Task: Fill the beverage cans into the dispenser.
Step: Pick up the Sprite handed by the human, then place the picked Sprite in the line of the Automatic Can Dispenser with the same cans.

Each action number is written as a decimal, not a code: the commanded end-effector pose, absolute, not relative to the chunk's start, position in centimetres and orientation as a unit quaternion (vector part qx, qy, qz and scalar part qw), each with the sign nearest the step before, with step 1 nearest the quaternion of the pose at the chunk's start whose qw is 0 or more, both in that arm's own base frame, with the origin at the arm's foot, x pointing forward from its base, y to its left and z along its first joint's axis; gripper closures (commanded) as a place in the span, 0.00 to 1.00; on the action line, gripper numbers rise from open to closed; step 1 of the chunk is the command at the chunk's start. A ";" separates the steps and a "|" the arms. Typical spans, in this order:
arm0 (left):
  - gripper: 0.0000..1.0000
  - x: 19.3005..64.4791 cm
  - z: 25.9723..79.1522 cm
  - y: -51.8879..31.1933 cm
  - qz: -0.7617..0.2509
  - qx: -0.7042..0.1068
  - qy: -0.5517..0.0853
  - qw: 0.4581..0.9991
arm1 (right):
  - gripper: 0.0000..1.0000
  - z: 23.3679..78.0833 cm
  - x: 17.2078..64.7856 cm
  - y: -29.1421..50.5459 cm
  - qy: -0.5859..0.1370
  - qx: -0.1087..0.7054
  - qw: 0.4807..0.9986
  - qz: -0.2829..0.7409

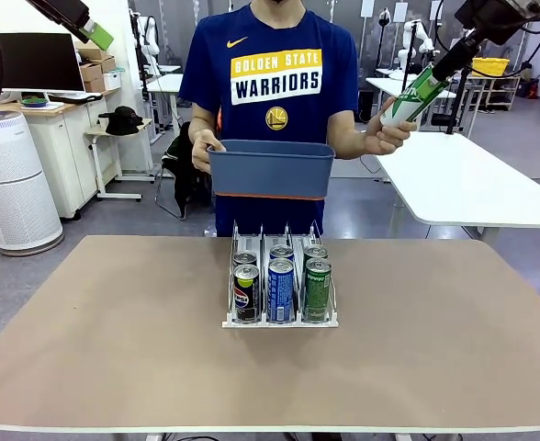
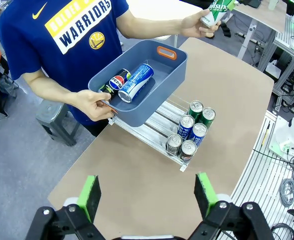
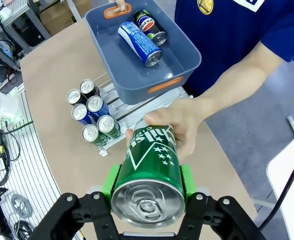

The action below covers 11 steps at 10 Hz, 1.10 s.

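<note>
Your right claw [image 3: 148, 186] is clamped on a green can [image 3: 152, 160], one pad on each side. The silver top faces the wrist and the long axis runs out along the fingers. The person's hand [image 3: 179, 127] is wrapped round the far end of the same can, so both have hold of it.

Seen from the rack [image 1: 279, 323], that can is high up, beyond the far end and off to your right. It is tilted, with its base pointing down toward the rack. I judge the coming move to be down and leftward to the open back ends of the lanes, and the right arm is the one placed for it. Your left claw [image 2: 147, 195] hangs high, well off to the rack's left, jaws wide apart and empty.

Six cans [image 1: 280, 289] stand upright at the rack's near end, two deep in each lane. Above its far end the person holds a tub [image 1: 270, 170]. A black Pepsi can [image 2: 118, 80] and a blue can [image 2: 137, 82] lie on their sides in it.

The front black can in the rack reads "pepsi". The green can's white lettering is partly covered by the hand. The shirt [image 1: 276, 73] reads "GOLDEN STATE WARRIORS".
</note>
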State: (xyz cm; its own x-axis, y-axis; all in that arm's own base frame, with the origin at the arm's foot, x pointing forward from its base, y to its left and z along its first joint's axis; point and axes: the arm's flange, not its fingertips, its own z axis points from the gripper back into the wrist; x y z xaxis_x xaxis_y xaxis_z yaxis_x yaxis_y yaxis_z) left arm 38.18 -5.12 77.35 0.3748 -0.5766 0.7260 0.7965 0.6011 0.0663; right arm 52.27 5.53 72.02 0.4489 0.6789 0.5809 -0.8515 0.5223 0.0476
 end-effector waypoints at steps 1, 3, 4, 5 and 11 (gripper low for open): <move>0.00 38.1 77.2 -5.2 -0.421 -0.147 -0.367 0.816 | 1.00 72.1 52.4 5.5 -0.263 0.188 0.822 0.468; 0.00 38.1 77.2 -5.2 -0.421 -0.147 -0.367 0.816 | 1.00 72.0 52.3 5.6 -0.257 0.172 0.833 0.459; 0.00 38.1 77.2 -5.2 -0.421 -0.147 -0.367 0.816 | 1.00 72.0 52.3 5.6 -0.257 0.172 0.833 0.459; 0.00 38.1 77.2 -5.2 -0.421 -0.147 -0.367 0.816 | 1.00 72.0 52.3 5.6 -0.257 0.172 0.833 0.459; 0.00 38.1 77.2 -5.2 -0.421 -0.147 -0.367 0.816 | 1.00 72.0 52.3 5.6 -0.257 0.172 0.833 0.459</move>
